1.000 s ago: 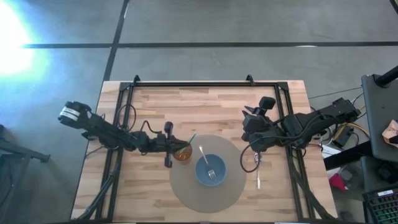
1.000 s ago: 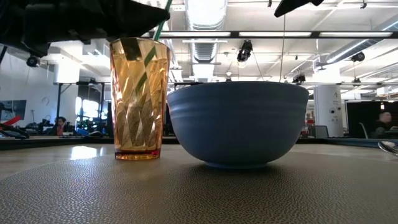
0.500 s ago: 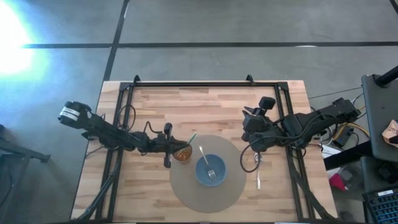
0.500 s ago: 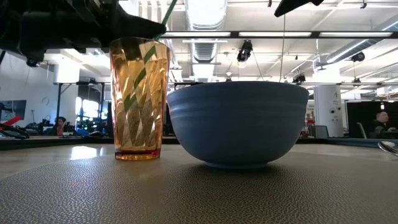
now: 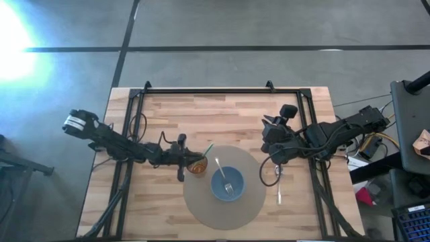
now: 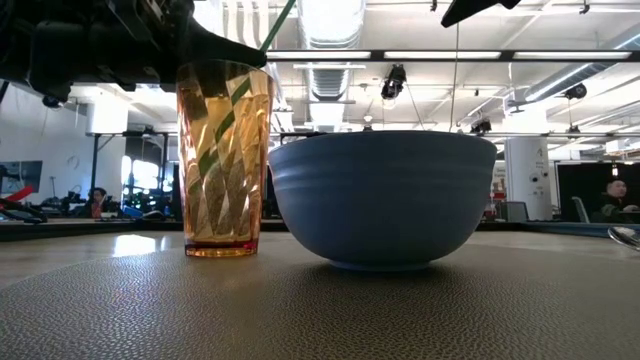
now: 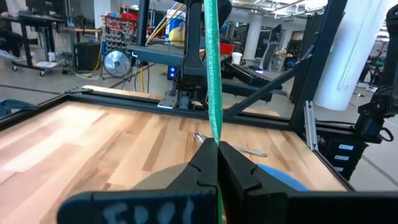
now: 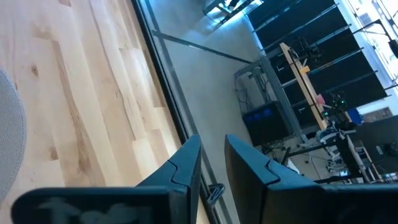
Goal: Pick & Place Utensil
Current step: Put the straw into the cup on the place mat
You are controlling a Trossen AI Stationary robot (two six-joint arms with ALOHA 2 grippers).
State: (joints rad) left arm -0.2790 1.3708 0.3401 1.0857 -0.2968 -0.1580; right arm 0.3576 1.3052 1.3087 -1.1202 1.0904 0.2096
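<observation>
Left gripper (image 5: 189, 160), centre frame, pinches the green utensil (image 5: 207, 149), angled up-right from the amber cup (image 5: 197, 167); right gripper (image 5: 277, 158) released.

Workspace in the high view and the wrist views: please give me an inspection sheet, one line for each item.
Surface: wooden table with a round grey mat.
Job's things: amber glass on the mat with a green straw in it; blue bowl holding a fork; a utensil lies on the wood beside the mat.
Clutter: nothing seen.
Grippers: left gripper shut on the green straw, at the glass; right gripper slightly open and empty, near the table's right edge.
Cables: black cables along both arms; a loop hangs by the mat.
Surroundings: concrete floor; a workshop with racks.
</observation>
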